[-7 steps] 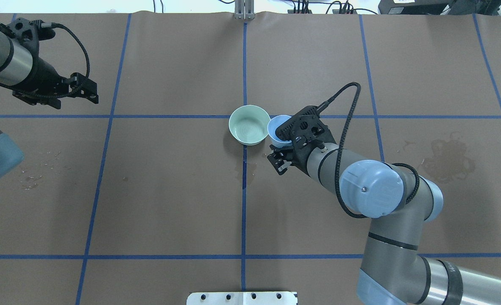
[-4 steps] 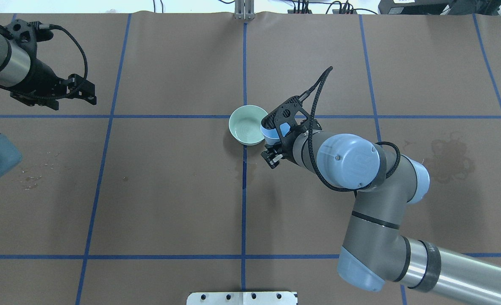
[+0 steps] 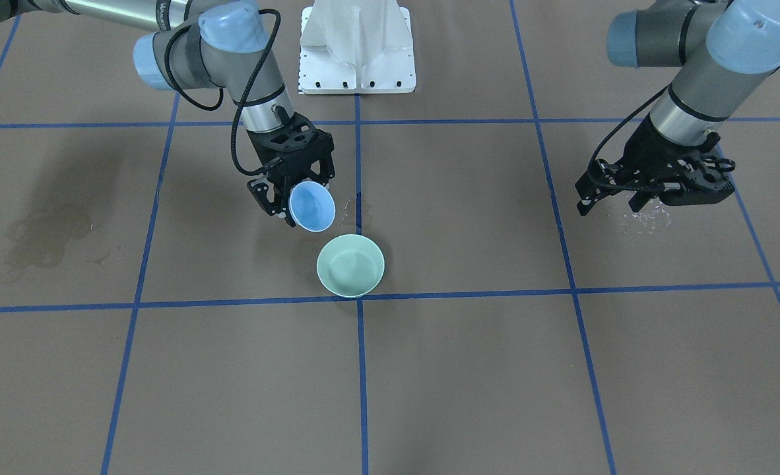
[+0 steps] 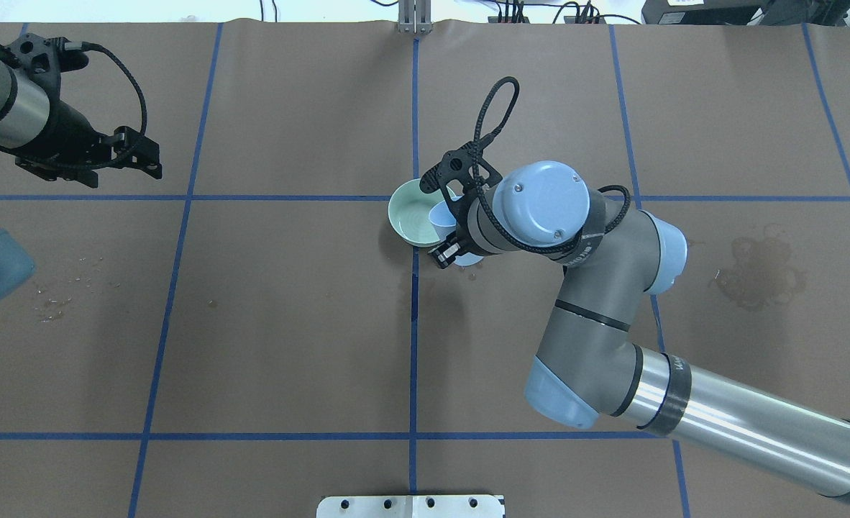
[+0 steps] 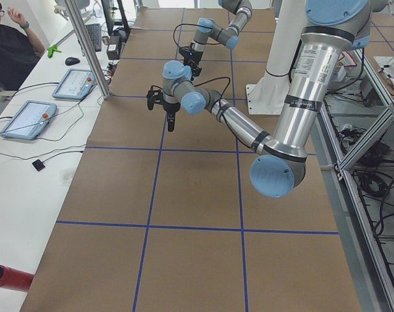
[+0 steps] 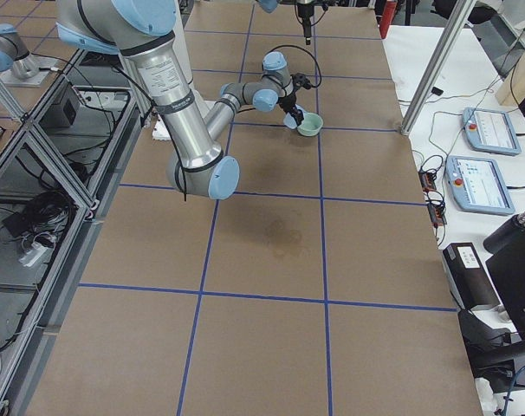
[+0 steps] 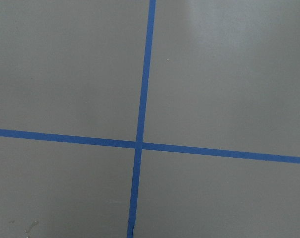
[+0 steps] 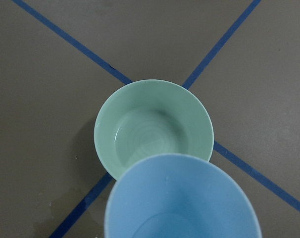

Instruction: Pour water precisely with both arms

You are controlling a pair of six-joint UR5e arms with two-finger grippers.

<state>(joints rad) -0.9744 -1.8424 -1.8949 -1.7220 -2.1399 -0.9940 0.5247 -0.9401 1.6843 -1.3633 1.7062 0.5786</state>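
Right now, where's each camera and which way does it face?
Front: across the table, facing the robot; right arm, left arm, white base.
Overhead: behind the robot, looking down; both arms.
Exterior left: table's left end; left arm nearest.
Exterior right: right end; right arm nearest.
Left wrist: down on blue tape cross; no body.
Right wrist: down on blue bowl, green bowl; no body.
Front and overhead share both bowls.

Blue tape lines (image 4: 414, 108) across brown table (image 4: 288, 324)

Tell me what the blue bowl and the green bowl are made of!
The blue bowl: probably plastic, maybe glazed ceramic; smooth, even colour, soft matte sheen. The green bowl: likely glazed ceramic or plastic; faint rings inside its bottom, gentle shine. Pictures alone can't settle it.
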